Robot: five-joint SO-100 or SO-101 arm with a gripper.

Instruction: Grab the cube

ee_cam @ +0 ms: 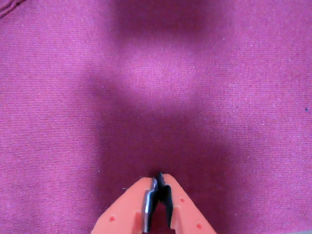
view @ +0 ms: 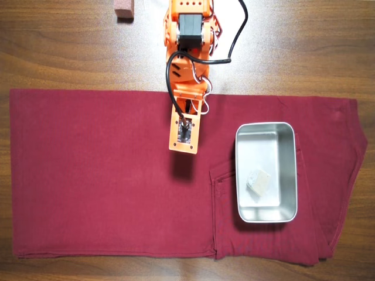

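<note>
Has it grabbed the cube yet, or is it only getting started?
Nothing looks done. The cube lies in the metal tray, untouched. The gripper is shut and empty over bare red cloth, left of the tray in the overhead view. Reaching over, opening and gripping are all left.

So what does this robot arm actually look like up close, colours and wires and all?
The arm is bright orange plastic with black motor blocks set into it. A black cable loops off its side, along with thinner white wires. The fingers are orange wedges with small round dimples, lined with black and silvery strips inside.
</note>
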